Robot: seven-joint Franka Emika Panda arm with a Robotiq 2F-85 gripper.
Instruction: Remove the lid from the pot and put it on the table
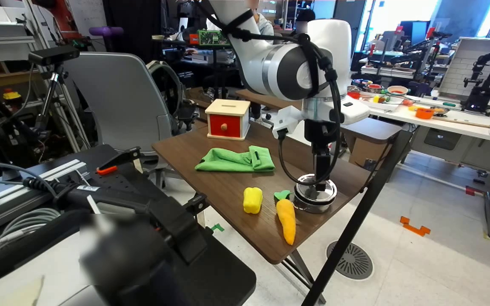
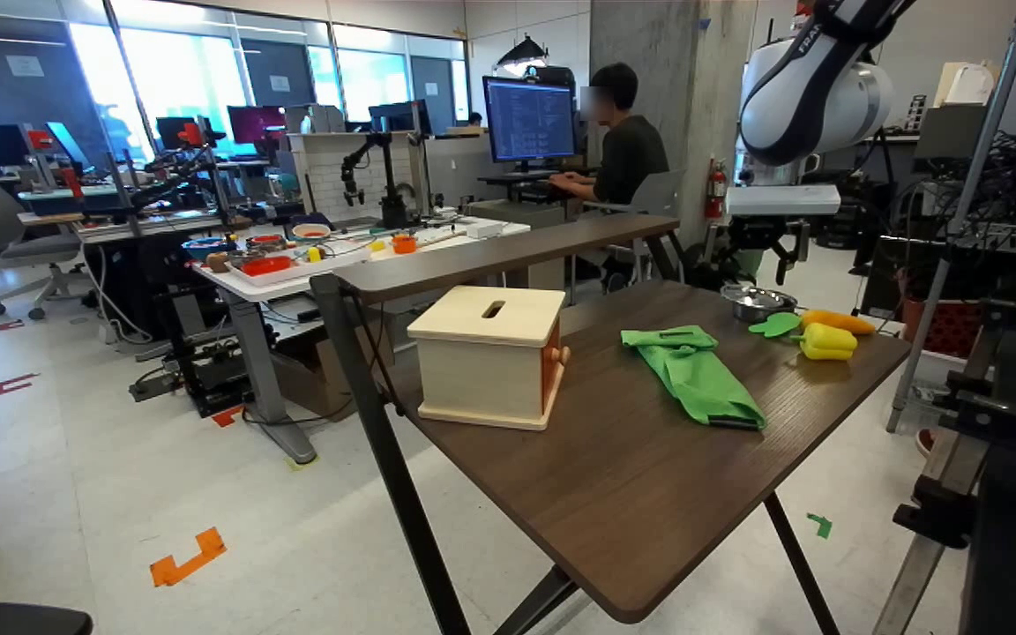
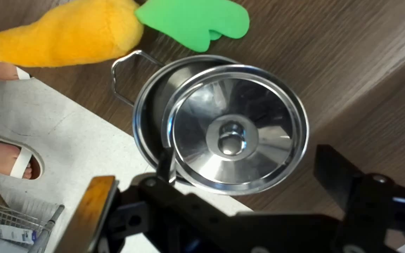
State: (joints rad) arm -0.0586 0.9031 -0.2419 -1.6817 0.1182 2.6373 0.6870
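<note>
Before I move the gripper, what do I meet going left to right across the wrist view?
Orange toy carrot, one gripper fingertip, lid's knob, opposite fingertip. The pot overlaps too much to place.

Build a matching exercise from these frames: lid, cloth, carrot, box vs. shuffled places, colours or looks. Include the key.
1. lid
2. cloth
3. toy carrot
4. wooden box

A. red front with a round knob
B. off-centre over the pot in the wrist view
C. yellow-orange, with a green top
D. between the box and the yellow pepper

Pairs: 1-B, 2-D, 3-C, 4-A
</note>
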